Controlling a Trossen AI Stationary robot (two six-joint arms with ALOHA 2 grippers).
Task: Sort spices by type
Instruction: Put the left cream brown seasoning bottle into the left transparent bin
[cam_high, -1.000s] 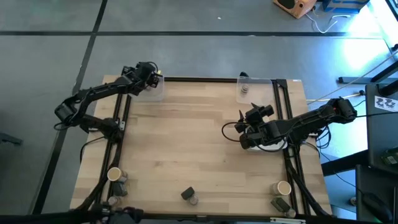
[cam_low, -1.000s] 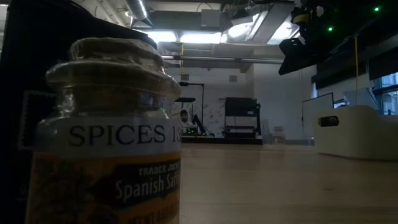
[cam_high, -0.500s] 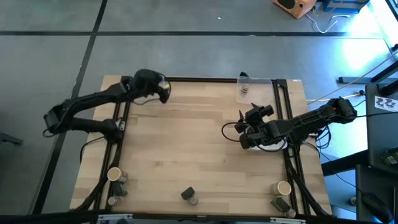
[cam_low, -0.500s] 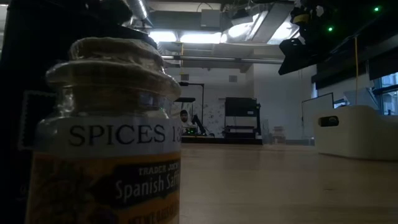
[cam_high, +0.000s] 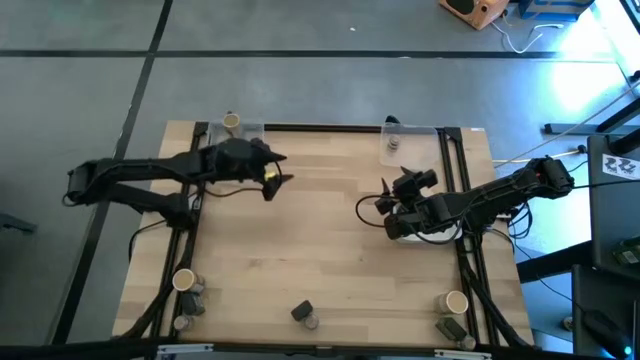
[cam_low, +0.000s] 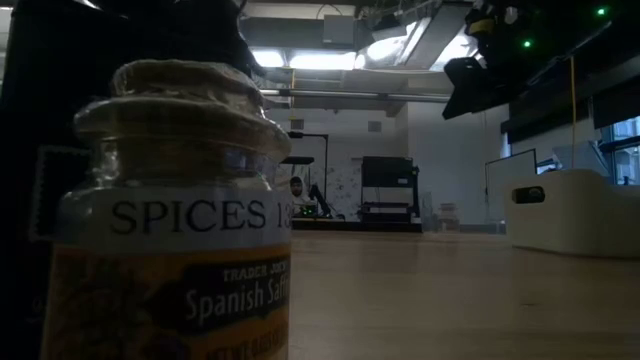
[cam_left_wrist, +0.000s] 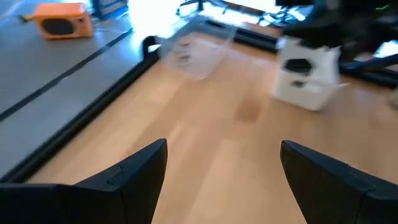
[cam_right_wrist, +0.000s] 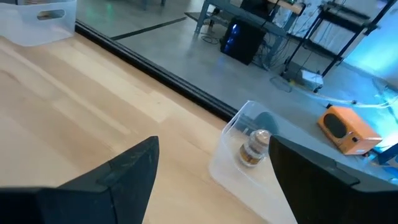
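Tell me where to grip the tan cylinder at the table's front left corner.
Take the tan cylinder across its round side wall, coming straight down from above. It stands upright with its pale top facing up, and a small jar sits close beside it, so a sideways approach looks cramped.

pale matt wood counter (cam_high: 320, 230); clear glossy plastic tray (cam_right_wrist: 239, 146); glass spice jar (cam_low: 175, 215) with a paper label; matt white dish (cam_left_wrist: 305, 78).

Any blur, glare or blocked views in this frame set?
Left wrist view: motion-blurred, clear tray and white dish smeared, glare along the far edge. Low view: dim, a saffron jar fills the near side, bright ceiling lights behind. High view: blue-white glare at the corner past the right arm. Right wrist view: sharp.
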